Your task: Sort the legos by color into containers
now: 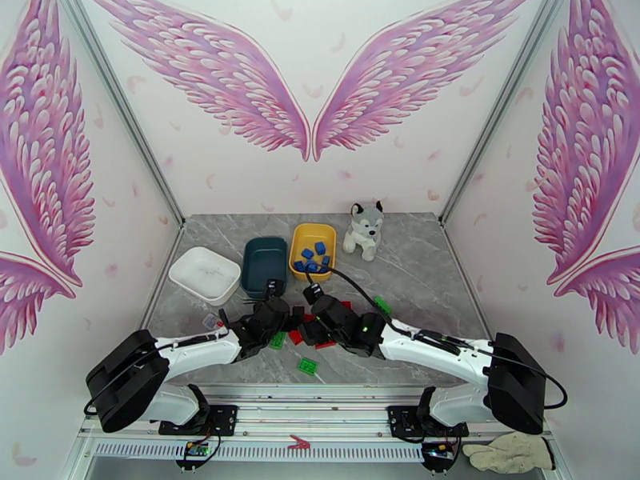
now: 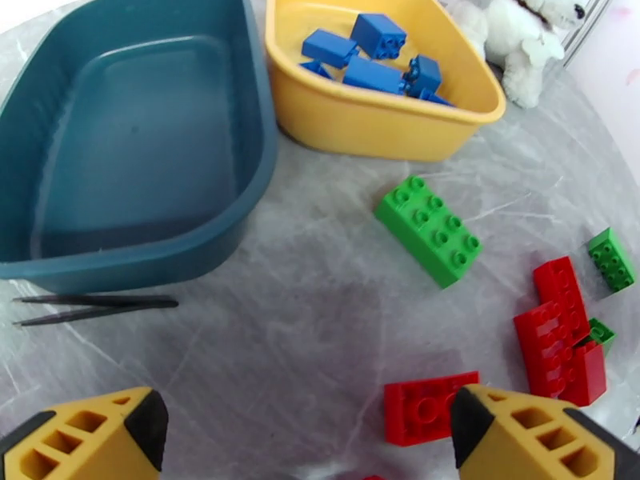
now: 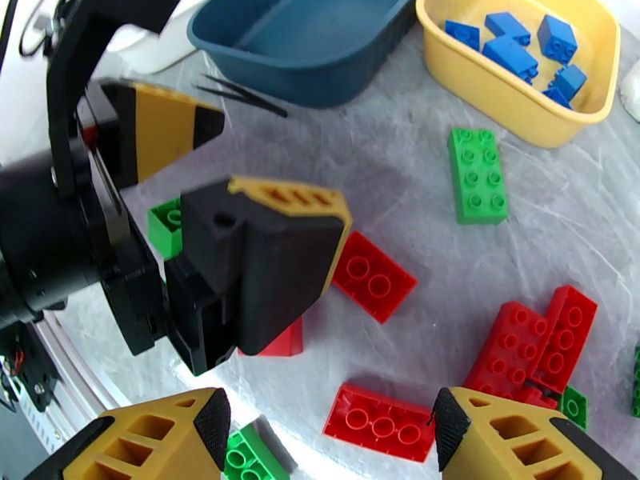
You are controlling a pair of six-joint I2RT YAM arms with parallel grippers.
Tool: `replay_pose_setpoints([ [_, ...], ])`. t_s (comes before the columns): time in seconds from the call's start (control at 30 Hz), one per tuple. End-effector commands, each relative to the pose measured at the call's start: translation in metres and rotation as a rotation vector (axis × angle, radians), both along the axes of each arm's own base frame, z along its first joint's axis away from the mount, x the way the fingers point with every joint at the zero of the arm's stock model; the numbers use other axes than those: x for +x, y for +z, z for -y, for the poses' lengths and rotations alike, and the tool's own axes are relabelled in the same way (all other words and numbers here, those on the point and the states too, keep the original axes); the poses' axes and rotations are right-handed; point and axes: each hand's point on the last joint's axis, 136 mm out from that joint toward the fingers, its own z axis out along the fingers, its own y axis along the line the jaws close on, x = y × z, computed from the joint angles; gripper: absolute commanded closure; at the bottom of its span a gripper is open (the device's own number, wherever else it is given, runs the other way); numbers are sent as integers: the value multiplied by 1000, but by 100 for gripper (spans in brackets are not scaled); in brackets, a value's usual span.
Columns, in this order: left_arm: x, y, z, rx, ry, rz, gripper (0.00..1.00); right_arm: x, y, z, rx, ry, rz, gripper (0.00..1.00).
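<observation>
We see left gripper [image 2: 308,434] spread wide, empty, a red lego [image 2: 422,410] just beside one finger. Right gripper [image 3: 328,434] also spread, second red lego [image 3: 380,423] between its tips, probably untouched.

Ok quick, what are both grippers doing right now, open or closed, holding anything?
Left gripper: open, holding nothing.
Right gripper: open, holding nothing, a red lego below it.

Three trays sat on the bench [image 1: 416,266]: a white tray [image 1: 204,274], a teal tray [image 2: 136,138] and a yellow tray [image 2: 376,126]. About six blue bricks [image 2: 376,34], at least five red bricks [image 3: 372,275], at least four green bricks [image 3: 478,174], one plush husky [image 1: 365,228].
</observation>
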Motion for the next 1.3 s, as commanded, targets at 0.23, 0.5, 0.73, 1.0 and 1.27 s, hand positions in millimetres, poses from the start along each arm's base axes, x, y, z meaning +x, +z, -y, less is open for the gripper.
replay_pose_setpoints([
  [0.23,-14,24,-28,-131,33,91,1,-20,-12,-31,-80,44,4,24],
  [0.5,-21,26,-39,-158,31,80,1,-24,-14,-48,-110,74,21,25],
  [0.73,-24,27,-66,-159,76,56,2,-27,-28,-39,-128,86,19,22],
  [1.0,-31,5,-92,-269,148,26,1,-48,-67,-37,-163,134,-104,26],
  [1.27,-44,5,-97,-298,137,23,1,-78,-95,-31,-212,172,-206,24],
])
